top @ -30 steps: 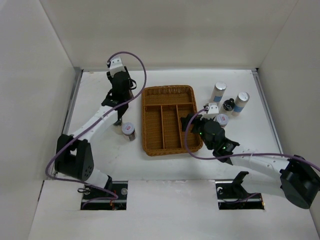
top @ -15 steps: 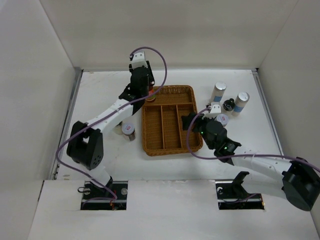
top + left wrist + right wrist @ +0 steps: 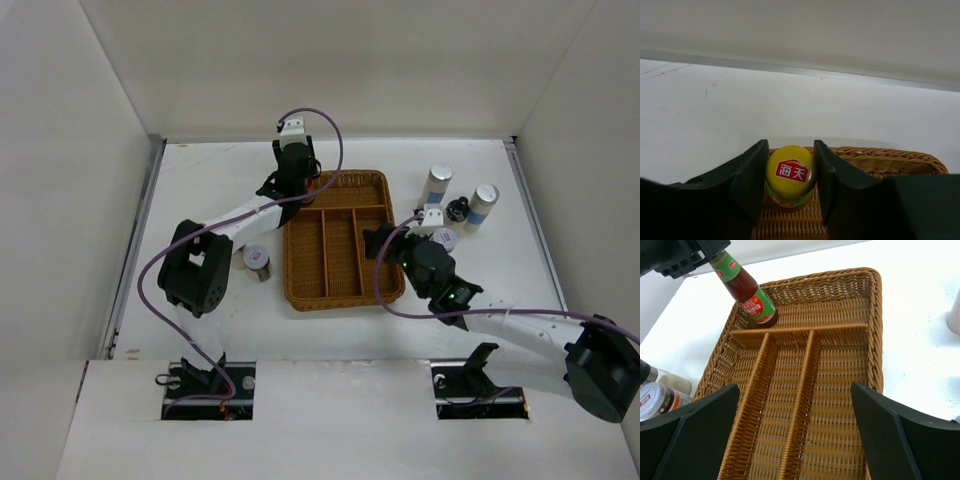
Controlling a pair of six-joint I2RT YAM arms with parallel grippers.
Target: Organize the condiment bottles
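Observation:
My left gripper [image 3: 302, 187] is opening around the yellow cap of the red sauce bottle [image 3: 790, 172]. The right wrist view shows that bottle [image 3: 746, 292] tilted, its base down in the far left corner of the wicker tray's cross compartment. My right gripper [image 3: 795, 440] is open and empty above the tray's long compartments. Two tall white cylinders [image 3: 437, 183] [image 3: 483, 205] and the squat black bottle [image 3: 458, 210] stand right of the tray. One spice jar [image 3: 443, 238] sits by my right wrist. Another spice jar [image 3: 257, 260] stands left of the tray, with a third partly hidden behind it.
The brown wicker tray [image 3: 292, 250] lies mid-table, with three long compartments and one cross compartment at the far end; its rim shows in the right wrist view [image 3: 875, 330]. White walls enclose the table on three sides.
My left arm has swung right from beside the tray's left side to over its far left corner, carrying the red sauce bottle. The right arm has barely moved.

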